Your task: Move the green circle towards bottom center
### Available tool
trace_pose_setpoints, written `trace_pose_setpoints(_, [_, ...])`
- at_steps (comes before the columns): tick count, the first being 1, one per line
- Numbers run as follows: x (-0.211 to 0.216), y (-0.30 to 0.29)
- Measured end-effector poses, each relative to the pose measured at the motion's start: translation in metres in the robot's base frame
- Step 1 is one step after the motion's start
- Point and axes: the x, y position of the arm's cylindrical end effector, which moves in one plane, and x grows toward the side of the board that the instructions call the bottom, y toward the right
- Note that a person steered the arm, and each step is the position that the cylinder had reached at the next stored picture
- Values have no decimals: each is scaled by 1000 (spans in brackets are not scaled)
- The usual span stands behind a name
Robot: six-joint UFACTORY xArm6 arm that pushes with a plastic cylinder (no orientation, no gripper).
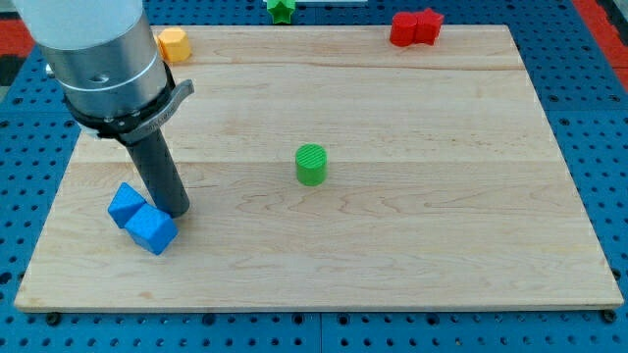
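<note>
The green circle sits near the middle of the desk, slightly toward the view's top of centre, so the push toward bottom centre looks not yet begun; the whole stretch of bare wood below it is what is left to cover. The arm's end effector is only a straight dark rod with nothing to open or close, and it holds nothing. Its tip rests at the view's left, well apart from the green circle, right beside a blue cube and a blue triangle set together; whether it touches either I cannot tell. To do the job, I judge the tip must get to the circle's upper side first.

The arm's grey housing hides the desk's top-left corner and part of an orange block. A green star is cut off by the view's top edge, and a red block sits at the far rim, its shape hard to read.
</note>
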Motion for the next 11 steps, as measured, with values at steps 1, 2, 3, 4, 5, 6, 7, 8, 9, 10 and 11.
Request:
trace_pose_setpoints(1, [21, 0])
trace_pose_setpoints(2, [13, 48])
trace_pose_setpoints(3, [0, 131])
trace_pose_setpoints(4, [-8, 207])
trace_pose_setpoints(5, [-83, 206])
trace_pose_setpoints(6, [-82, 128])
trace_pose_setpoints(7, [-58, 80])
trace_pose_setpoints(8, [-62, 93])
trace_pose_setpoints(9, [-62, 104])
trace_pose_setpoints(10, [-54, 121])
trace_pose_setpoints(11, [-49, 134])
